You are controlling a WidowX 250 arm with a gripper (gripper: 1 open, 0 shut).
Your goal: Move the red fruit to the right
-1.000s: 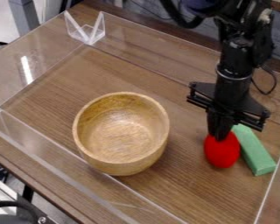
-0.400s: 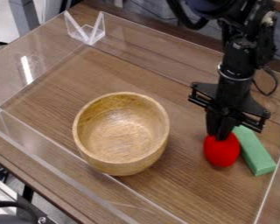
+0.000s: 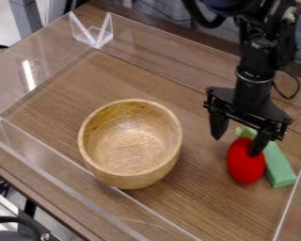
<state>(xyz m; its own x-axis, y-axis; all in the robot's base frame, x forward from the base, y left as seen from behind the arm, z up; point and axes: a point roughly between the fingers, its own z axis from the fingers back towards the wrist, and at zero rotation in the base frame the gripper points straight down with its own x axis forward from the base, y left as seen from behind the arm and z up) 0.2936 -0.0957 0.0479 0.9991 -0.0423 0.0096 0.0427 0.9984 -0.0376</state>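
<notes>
Right of the bowl [image 3: 131, 143] lies 1 fruit [image 3: 247, 161] (matte red, oval), touching the green block [image 3: 277, 162]. The gripper [image 3: 241, 137] stands open just above it.

Black arm upright near the table's right edge, gripper [image 3: 248, 134] pointing straight down, fingers [image 3: 218, 125] spread wide apart

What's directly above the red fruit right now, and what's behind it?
The open gripper hangs just above the red fruit, fingers spread. The green block lies beside and behind it; the fruit hides part of the block's near edge.
</notes>
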